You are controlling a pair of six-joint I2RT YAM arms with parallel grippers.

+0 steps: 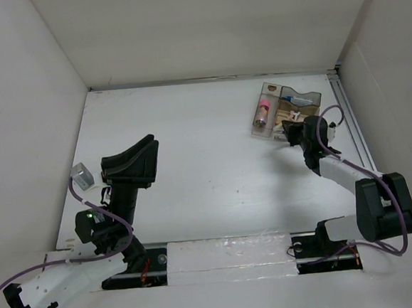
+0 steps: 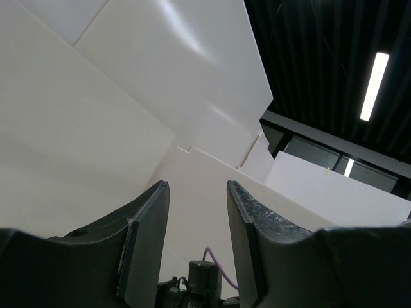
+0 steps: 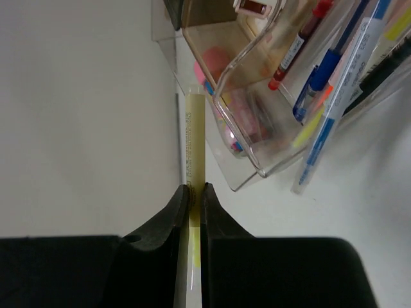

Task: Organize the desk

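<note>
The right gripper (image 3: 194,189) clenched a yellow pen (image 3: 195,135) at the tray's near edge. Lifting the tip over the tray's wall seemed wise. The left gripper (image 2: 198,192) gaped, empty.

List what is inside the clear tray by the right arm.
The clear tray holds several pens in one compartment, a pink cylinder in another. From above, the right hand, gripping a yellow pen, covers its near end; nothing there can be seen.
</note>
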